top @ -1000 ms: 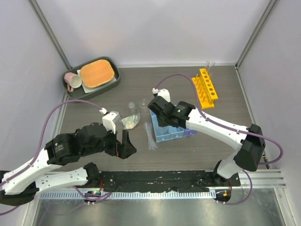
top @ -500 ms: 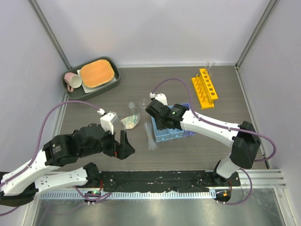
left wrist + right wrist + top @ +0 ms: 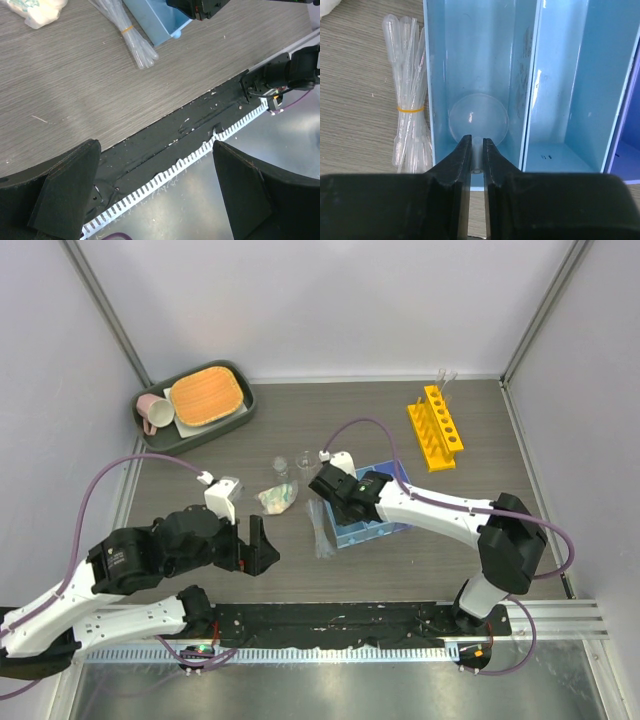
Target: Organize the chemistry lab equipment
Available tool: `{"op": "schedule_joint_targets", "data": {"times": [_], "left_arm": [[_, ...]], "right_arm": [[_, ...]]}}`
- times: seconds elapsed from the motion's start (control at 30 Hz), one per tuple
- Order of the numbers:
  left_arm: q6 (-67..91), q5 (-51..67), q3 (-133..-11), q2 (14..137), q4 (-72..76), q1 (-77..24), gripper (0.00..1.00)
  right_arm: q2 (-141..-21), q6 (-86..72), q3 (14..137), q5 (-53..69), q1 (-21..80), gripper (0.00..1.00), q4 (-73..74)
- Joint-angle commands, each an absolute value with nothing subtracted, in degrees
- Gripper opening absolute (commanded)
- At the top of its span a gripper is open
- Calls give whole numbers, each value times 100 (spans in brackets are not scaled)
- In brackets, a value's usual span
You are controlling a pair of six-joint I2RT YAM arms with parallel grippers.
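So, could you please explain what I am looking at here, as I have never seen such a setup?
These are two robot arms bolted at the near edge of a table. One picture looks down on both from above; the other two come from a camera on each wrist. The left gripper is open and empty, above the table's near edge. The right gripper pinches a small clear funnel inside an end compartment of the blue tray. A clear pipette bundle lies beside that tray. Farther off are a yellow rack, small beakers and a grey tray holding a pink mug.
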State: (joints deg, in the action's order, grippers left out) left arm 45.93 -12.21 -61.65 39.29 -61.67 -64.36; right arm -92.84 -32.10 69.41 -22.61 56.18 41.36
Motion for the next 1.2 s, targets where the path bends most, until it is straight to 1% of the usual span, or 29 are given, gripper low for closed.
{"op": "schedule_joint_targets", "data": {"times": [0.0, 0.07, 0.13, 0.17, 0.37, 0.53, 0.63, 0.7, 0.97, 1.17], "left_arm": [[4676, -1564, -6249, 3937, -6284, -6407, 100], [4667, -1608, -6249, 3955, -6293, -6407, 100], [4667, -1643, -6266, 3981, -6284, -6407, 100], [4667, -1670, -6258, 3999, -6293, -6407, 100], [4623, -1670, -6346, 4087, -6249, -6407, 100], [4570, -1766, -6381, 4201, -6214, -6407, 100], [4562, -1749, -6363, 4227, -6153, -6407, 100], [4562, -1732, -6346, 4210, -6135, -6407, 100], [4684, -1705, -6390, 4113, -6284, -6407, 100], [4737, -1731, -6346, 4008, -6407, -6407, 100]], "right_arm": [[-9255, -3322, 6970, -2311, 5651, 19, 3990], [-9237, -3314, 7040, -2329, 5651, 27, 4034], [-9176, -3305, 7101, -2381, 5651, 32, 4121], [-9158, -3287, 7197, -2399, 5651, 37, 4157], [-9088, -3112, 7864, -2575, 5695, 50, 4570], [-9307, -2779, 8726, -2742, 5687, 53, 4851], [-9763, -2498, 9420, -2769, 5704, 54, 4939], [-10185, -2347, 9895, -2777, 5678, 57, 4931], [-11530, -2241, 11214, -1812, 5108, 58, 4553], [-12392, -2188, 12084, -1425, 4966, 58, 4535]]}}
